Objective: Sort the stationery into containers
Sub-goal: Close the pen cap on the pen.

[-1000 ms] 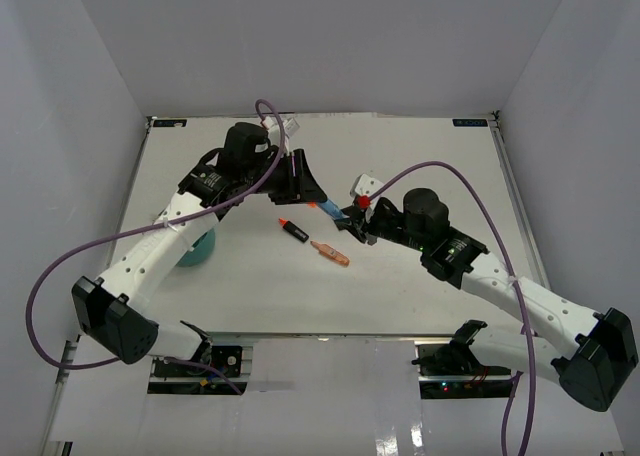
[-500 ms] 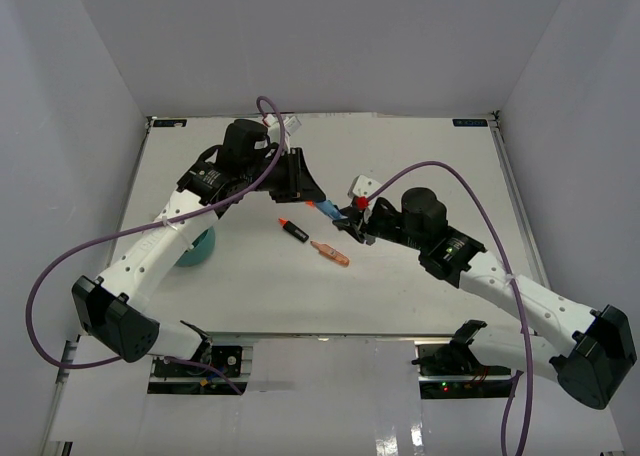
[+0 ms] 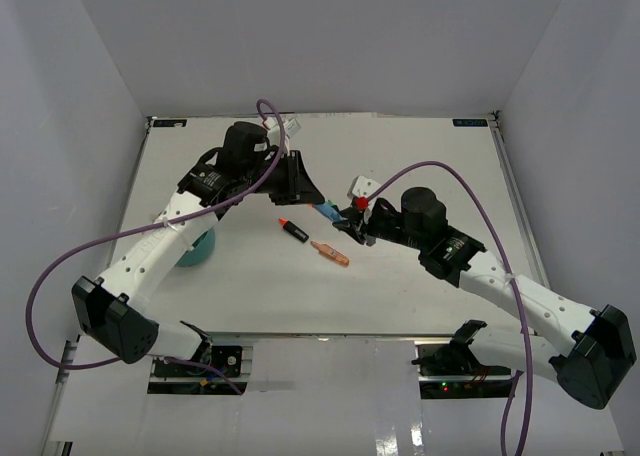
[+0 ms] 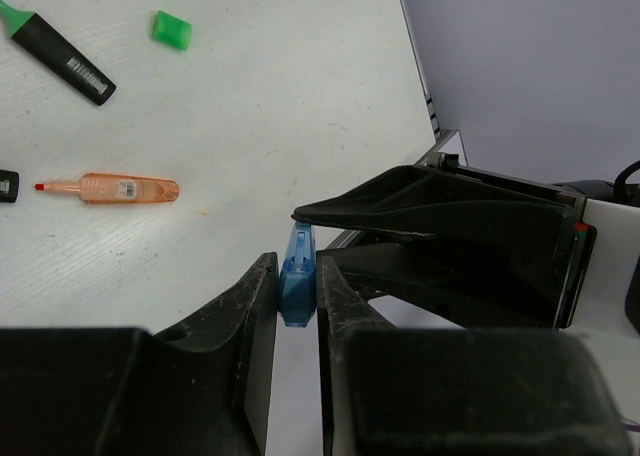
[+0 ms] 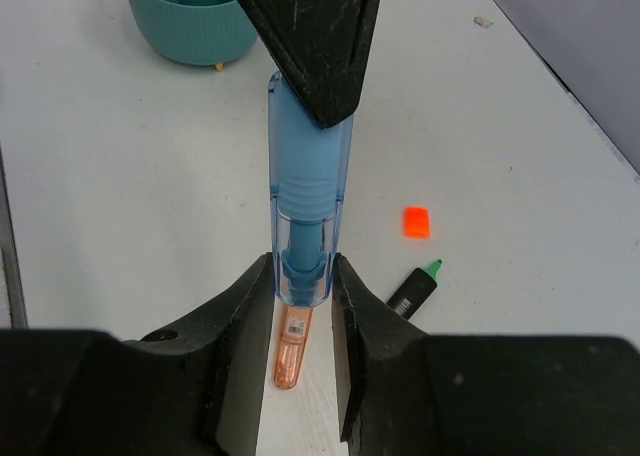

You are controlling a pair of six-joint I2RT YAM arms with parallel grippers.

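A translucent blue pen [image 3: 326, 212] hangs above the table between both grippers. My left gripper [image 3: 312, 200] is shut on one end [image 4: 298, 288], and my right gripper [image 3: 345, 219] is shut on the other end [image 5: 306, 216]. An orange pen [image 3: 330, 253] and a black marker with an orange tip [image 3: 292, 230] lie on the table below. The round teal tub [image 3: 196, 248] stands at the left, partly hidden by the left arm. It also shows in the right wrist view [image 5: 195, 21].
A black marker with a green tip [image 4: 58, 44] and a green square [image 4: 172, 29] lie on the table. In the right wrist view an orange square [image 5: 417, 221] lies beside that green marker [image 5: 414, 289]. The orange pen [image 5: 291, 347] lies under the right gripper [image 5: 303, 271].
The left gripper has shifted slightly to the left. Both grippers still hold the blue pen between them.
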